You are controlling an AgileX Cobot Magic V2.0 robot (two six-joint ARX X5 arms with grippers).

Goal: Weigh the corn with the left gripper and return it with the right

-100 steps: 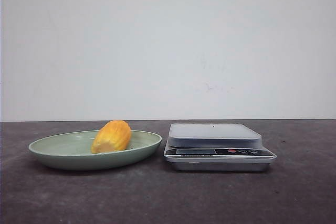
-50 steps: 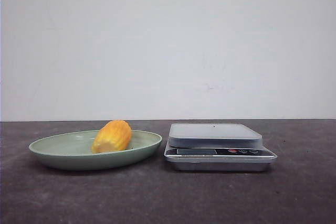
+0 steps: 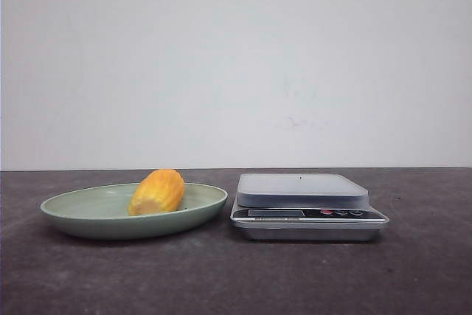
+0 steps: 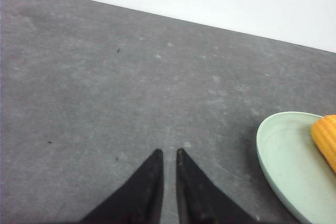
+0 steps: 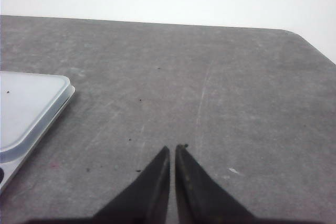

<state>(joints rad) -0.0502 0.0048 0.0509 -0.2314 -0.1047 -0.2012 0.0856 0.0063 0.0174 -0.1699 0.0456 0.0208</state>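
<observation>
Set against the earlier front views, we find nothing changed — the corn (image 3: 156, 192) lies in the same spot in the pale green plate (image 3: 81, 220), and the kitchen scale (image 3: 306, 206) stands where it stood.

The corn rests on its side toward the right part of the plate, its paler end turned toward the camera, touching the plate's floor. The plate sits on the dark grey table (image 3: 236, 278) just left of the scale, with a narrow strip of tabletop between the plate's right rim and the scale's base. The scale's grey platform carries nothing.

Neither arm shows in the front view. In the left wrist view we see the left gripper (image 4: 168, 151) above bare table, its two dark fingers nearly together with only a thin slit between them and nothing held; the plate's rim (image 4: 262, 153) and a bit of the corn (image 4: 326, 135) appear at the side of that picture, apart from the fingers. In the right wrist view the right gripper (image 5: 172, 148) is likewise closed to a sliver and empty, with a corner of the scale (image 5: 31, 106) off to one side.

Open tabletop lies before both grippers (the table's rounded far corners show in each wrist view), and the wall behind is plain white.
</observation>
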